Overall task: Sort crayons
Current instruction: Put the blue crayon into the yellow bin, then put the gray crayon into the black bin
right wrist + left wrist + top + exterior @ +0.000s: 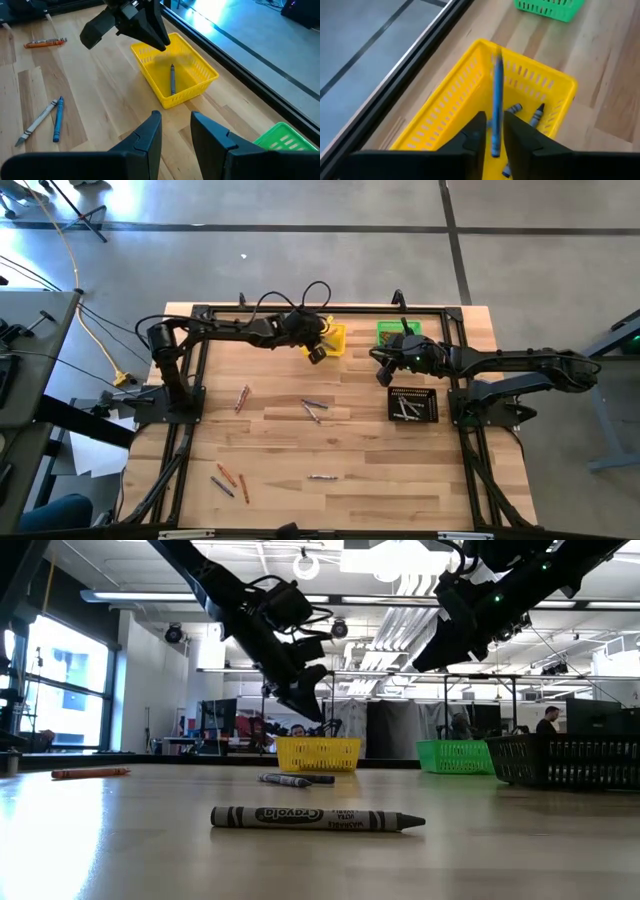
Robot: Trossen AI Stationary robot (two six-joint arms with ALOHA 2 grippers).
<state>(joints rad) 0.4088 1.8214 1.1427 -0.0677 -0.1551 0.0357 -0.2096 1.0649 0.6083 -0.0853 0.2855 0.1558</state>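
Bright, even overhead light fills the room, and a window [65, 690] glares onto the table [100, 840] in the low view. A falling blue crayon [496, 100] is motion-blurred; shadows stay soft.

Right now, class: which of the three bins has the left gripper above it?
The yellow bin: the left gripper hangs over it, a blue crayon between its fingers. The green bin and black tray lie nearer the right arm.

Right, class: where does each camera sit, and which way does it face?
High: overhead, facing straight down; left arm and right arm show.
Low: tabletop height, facing level across; arms overhead.
Left wrist: on left arm, facing into yellow bin; own fingers.
Right wrist: on right arm, facing same bin; own fingers.
Shared: the yellow bin.
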